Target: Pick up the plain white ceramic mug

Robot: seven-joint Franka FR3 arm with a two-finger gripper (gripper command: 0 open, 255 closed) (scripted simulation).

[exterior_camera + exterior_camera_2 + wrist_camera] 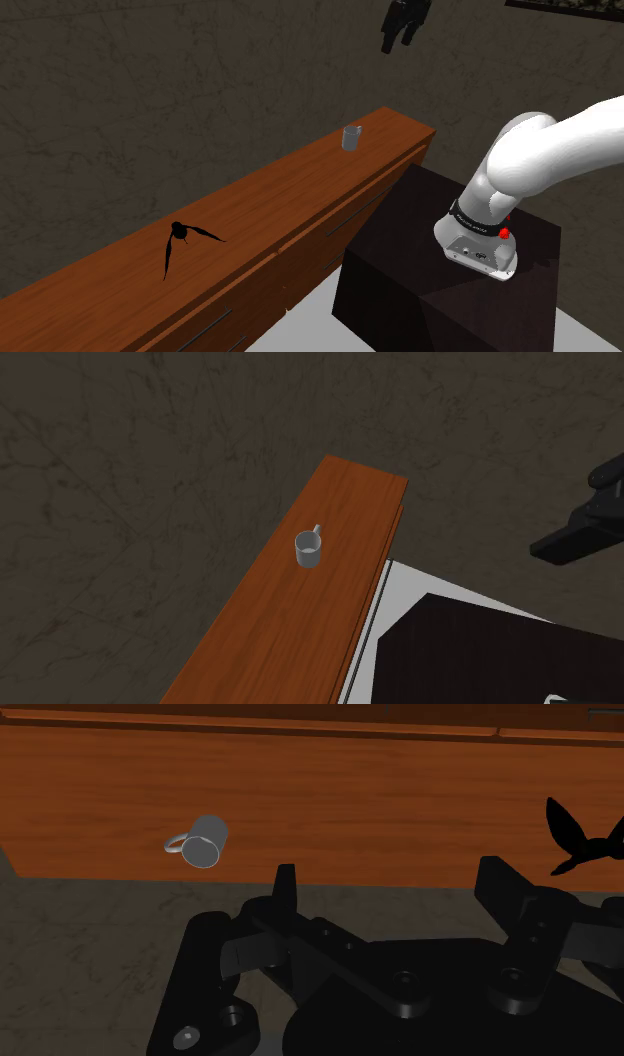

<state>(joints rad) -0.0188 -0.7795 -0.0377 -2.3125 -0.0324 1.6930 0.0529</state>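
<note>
Dark, mottled wall (150, 80) backs everything, and in front of it a long wooden top (250, 210) with drawer fronts runs from 7 o'clock to 1 o'clock across the shoulder view. Next in size is the dark box stand (400, 280), bearing the white arm (540, 160). The black gripper (392, 884) hangs high above the wood, its fingers (287, 889) spread apart with nothing between them.

We see a black spiky shape (180, 240) on the wood, well apart from the mug (351, 138). The mug looks pale grey, stands upright near the far end of the top, and in the second exterior view its handle points to about 1 o'clock. In the shoulder view the gripper is at about 1 o'clock from it, and well above.

We judge the approach has hardly begun. To do it well, we would centre the open fingers over the mug and turn the wrist so that one finger goes inside the rim and one outside, clear of the handle. Then we would descend slowly before closing, since the smooth wall could slip.

A dark band at the arm's base carries lettering we cannot read; the mug is unmarked.
</note>
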